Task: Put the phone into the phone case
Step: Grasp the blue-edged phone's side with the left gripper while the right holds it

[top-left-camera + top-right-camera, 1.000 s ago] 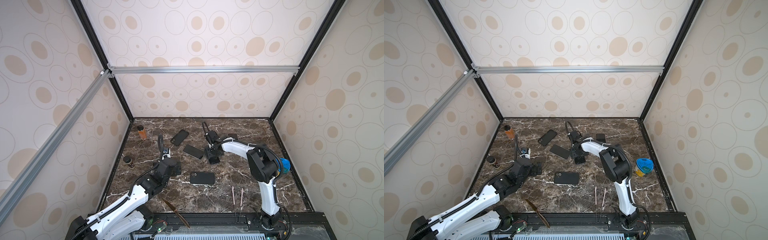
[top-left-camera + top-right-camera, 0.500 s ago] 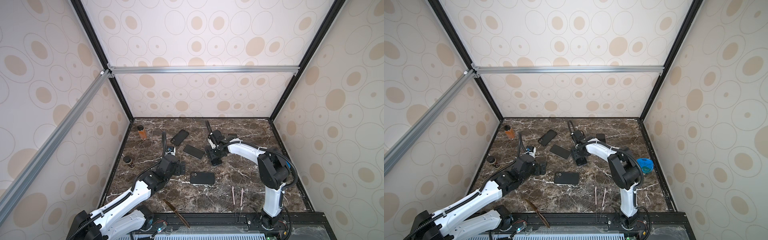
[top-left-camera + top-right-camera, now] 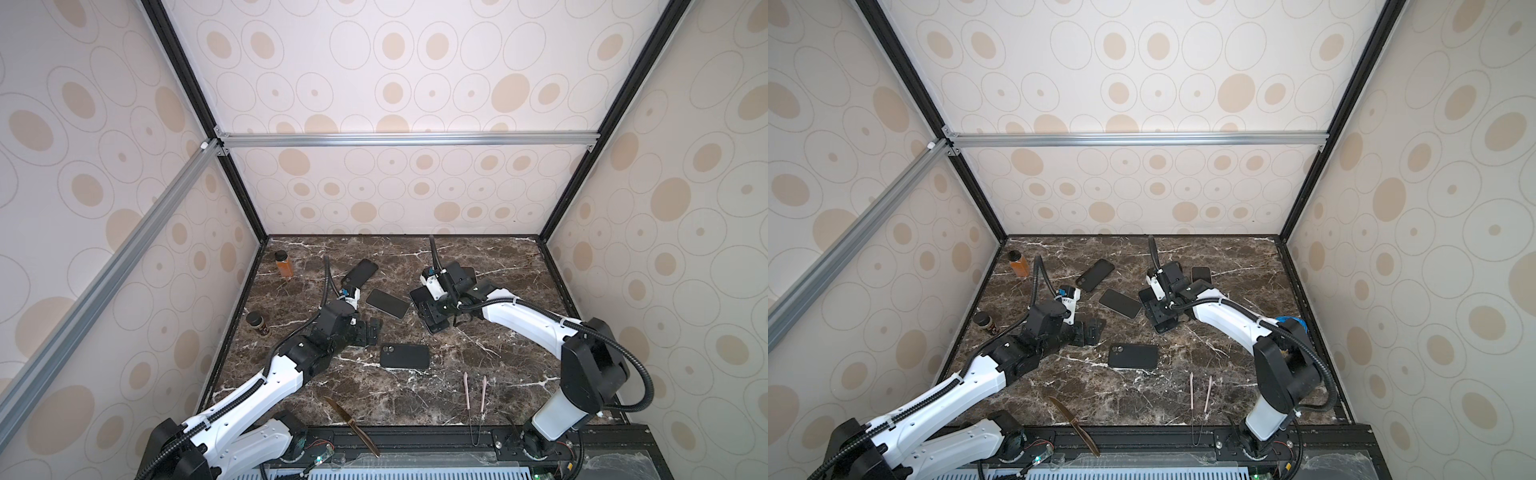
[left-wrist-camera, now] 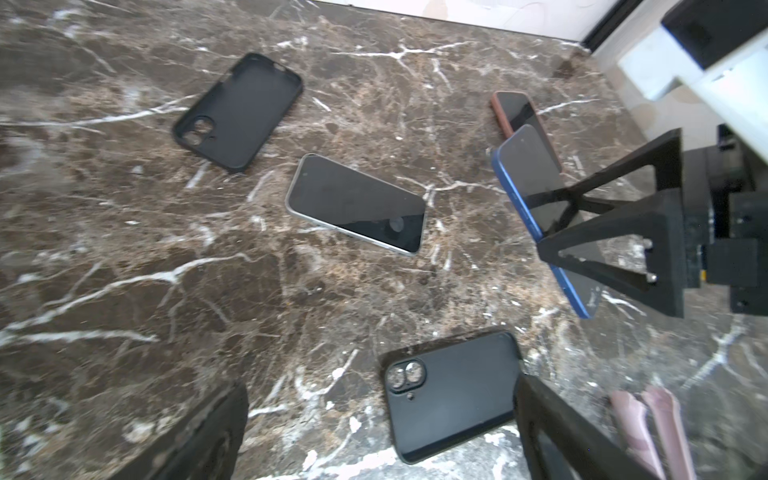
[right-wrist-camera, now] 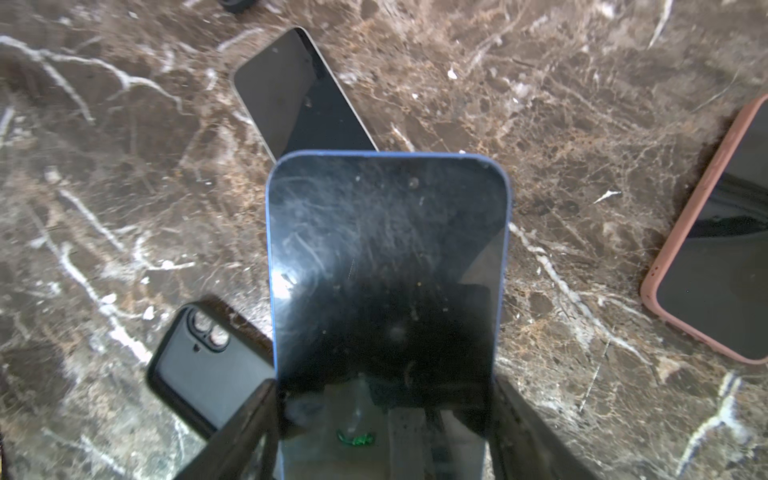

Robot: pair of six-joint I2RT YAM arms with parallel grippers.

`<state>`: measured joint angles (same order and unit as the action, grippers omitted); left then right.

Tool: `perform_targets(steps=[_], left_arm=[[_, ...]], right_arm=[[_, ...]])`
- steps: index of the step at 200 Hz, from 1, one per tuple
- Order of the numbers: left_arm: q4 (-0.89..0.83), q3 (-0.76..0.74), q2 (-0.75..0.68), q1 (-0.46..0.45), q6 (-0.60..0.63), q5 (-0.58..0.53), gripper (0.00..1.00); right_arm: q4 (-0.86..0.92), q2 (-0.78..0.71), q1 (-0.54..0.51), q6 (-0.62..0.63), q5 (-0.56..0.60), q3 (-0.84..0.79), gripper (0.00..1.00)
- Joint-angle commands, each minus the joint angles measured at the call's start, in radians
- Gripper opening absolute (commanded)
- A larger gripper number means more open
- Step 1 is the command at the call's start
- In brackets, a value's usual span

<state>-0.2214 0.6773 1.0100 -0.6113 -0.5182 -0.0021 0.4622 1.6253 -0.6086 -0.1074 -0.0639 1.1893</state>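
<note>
Right end effector pinching blue phone by its sides, tilted above tabletop right of centre; left end effector spread wide; empty case lying far left.

On the brown marble table you find the orange plastic bottle at the back left. The small dark-lidded jar stands nearer the front along the same wall.

The empty black phone case lies just behind the silver-edged phone. To the right of that phone, the blue-edged phone sits tilted between the fingers of the right gripper. The pink-cased phone lies behind them.

In front of the silver-edged phone, toward the middle, lies a second black case, open side up. The left gripper is just to its left.

Two things cross the front edge: the brown-handled knife on the left and the pink-tipped metal tweezers on the right.
</note>
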Motion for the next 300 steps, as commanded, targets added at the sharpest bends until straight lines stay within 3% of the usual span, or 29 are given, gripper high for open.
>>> perform_targets(steps=[1,55,125,176,269,300], left_arm=[[0.057,0.042,0.002,0.023,-0.003,0.133,1.00],[0.120,0.064,-0.002,0.044,-0.044,0.346,1.00],[0.204,0.046,-0.002,0.065,-0.107,0.510,0.95],[0.364,-0.006,-0.001,0.102,-0.204,0.688,0.85],[0.460,0.039,0.105,0.143,-0.247,0.875,0.68],[0.455,0.049,0.121,0.149,-0.244,0.895,0.56]], right_arm=[[-0.079,-0.082,-0.029,0.062,-0.011,-0.046,0.03],[-0.159,-0.215,-0.089,0.132,0.030,-0.155,0.04],[-0.214,-0.334,-0.144,0.200,0.020,-0.216,0.05],[-0.211,-0.393,-0.165,0.227,-0.019,-0.228,0.05],[-0.202,-0.430,-0.218,0.271,-0.038,-0.222,0.05],[-0.181,-0.423,-0.238,0.299,-0.018,-0.208,0.06]])
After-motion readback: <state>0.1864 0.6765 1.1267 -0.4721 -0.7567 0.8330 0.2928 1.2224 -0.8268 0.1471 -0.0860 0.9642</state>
